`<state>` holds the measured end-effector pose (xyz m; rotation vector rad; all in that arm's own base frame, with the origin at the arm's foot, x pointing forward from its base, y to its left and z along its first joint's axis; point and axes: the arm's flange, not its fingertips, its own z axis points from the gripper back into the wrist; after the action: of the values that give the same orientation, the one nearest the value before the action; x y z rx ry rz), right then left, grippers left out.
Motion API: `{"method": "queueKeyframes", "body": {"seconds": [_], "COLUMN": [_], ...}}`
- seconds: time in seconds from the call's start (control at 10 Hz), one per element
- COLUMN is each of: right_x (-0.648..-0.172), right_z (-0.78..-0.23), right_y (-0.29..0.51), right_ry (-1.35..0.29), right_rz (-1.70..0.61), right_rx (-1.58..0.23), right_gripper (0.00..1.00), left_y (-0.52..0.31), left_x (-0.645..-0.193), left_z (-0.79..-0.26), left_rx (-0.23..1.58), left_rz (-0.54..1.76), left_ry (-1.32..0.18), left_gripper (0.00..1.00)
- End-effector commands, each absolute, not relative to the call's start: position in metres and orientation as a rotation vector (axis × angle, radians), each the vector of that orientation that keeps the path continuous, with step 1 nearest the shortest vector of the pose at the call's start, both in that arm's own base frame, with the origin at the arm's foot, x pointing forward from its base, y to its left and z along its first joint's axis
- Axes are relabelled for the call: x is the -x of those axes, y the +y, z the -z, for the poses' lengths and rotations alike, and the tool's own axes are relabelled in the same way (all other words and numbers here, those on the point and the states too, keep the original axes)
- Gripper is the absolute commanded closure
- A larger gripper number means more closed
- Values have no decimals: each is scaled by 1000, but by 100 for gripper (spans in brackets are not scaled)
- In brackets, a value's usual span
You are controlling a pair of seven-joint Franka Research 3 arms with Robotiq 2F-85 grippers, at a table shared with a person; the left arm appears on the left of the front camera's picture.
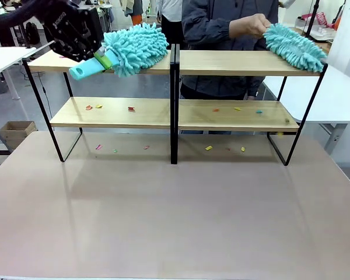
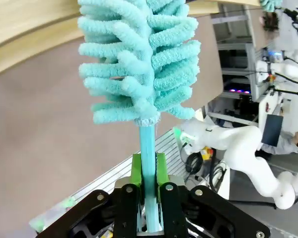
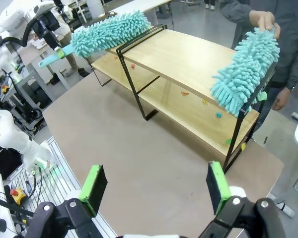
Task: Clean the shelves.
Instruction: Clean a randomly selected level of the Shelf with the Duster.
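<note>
The shelves [image 1: 233, 63] stand on the table [image 1: 175, 216], long axis running left to right: two light-wood boards, a thin black frame and a black centre divider. Coloured scraps [image 1: 131, 109] dot the lower board. The left gripper [image 1: 104, 60] hides the shelves' top-left end and clamps the handle of a teal duster [image 1: 137, 48] lying there. The right gripper [image 3: 156, 182] gapes wide, short of the shelves.

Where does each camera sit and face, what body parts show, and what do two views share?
Front: between the arms, facing across the table at the shelves and person; left gripper grips a duster.
Left wrist: looks along the shut left gripper, up the duster toward the shelves.
Right wrist: high, looks down past the open right gripper at the shelves.
Shared: front and right wrist show the person's hand holding a second duster.
</note>
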<state>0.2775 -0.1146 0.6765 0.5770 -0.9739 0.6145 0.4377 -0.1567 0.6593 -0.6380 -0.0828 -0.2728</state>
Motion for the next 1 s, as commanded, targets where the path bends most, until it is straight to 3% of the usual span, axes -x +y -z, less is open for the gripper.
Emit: {"method": "queueKeyframes", "body": {"seconds": [0.0,0.6,0.9], "right_x": [-277,-277,-277], "right_z": [-678,-678,-678], "right_y": [-114,-114,-114], "right_ry": [-972,-972,-972], "right_rz": [-617,-617,-617], "right_rx": [-579,-579,-579], "right_gripper": [0,0,0], "left_y": [-147,-66,-28], "left_x": [-433,-423,-415], "left_z": [-657,-657,-686], "left_rx": [595,398,268], "left_rz": [225,-86,-277], "left_ry": [-108,-98,-194], "left_gripper": [87,87,87]}}
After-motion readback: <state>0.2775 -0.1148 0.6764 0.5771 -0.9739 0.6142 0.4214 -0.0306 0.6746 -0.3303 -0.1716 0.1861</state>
